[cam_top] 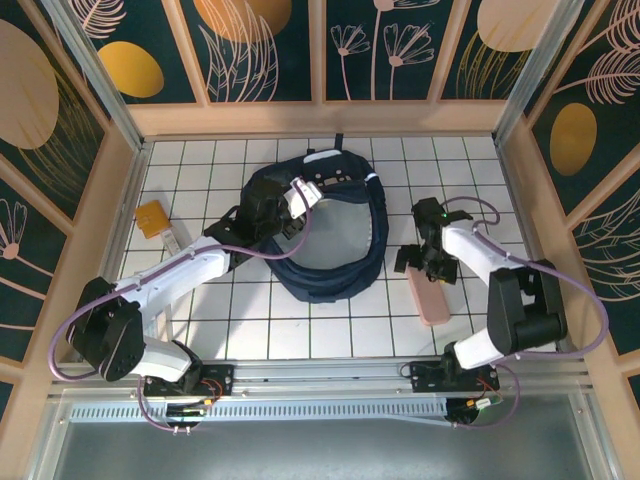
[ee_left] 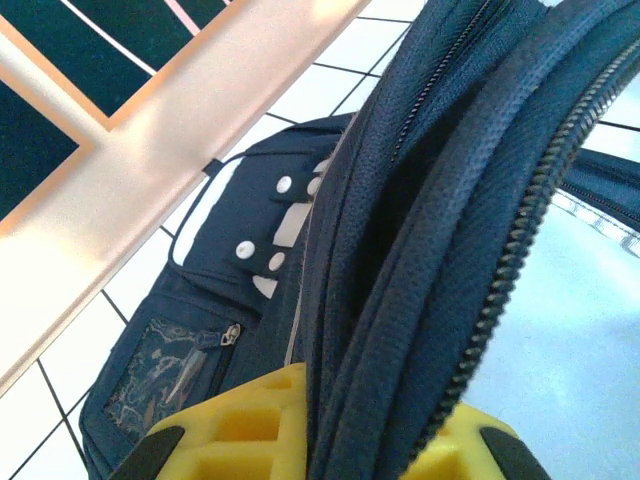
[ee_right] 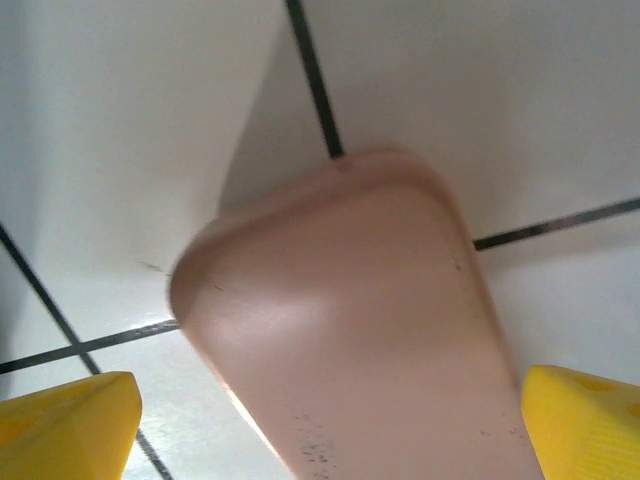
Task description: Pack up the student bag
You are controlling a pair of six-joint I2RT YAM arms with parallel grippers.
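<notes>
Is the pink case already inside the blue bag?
No, the pink case lies on the table, outside the student bag.

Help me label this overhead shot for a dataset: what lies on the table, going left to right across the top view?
From the left: orange-yellow packet → student bag → pink case.

Top view: tiled table (cam_top: 300, 330) is being lit brightly, evenly, from above. Left wrist: wooden rail (ee_left: 150, 150) is being overexposed; student bag (ee_left: 400, 220) weave is being rendered sharp. Right wrist: pink case (ee_right: 350, 330) is being blurred; grey shadow is being thrown far-left.
</notes>
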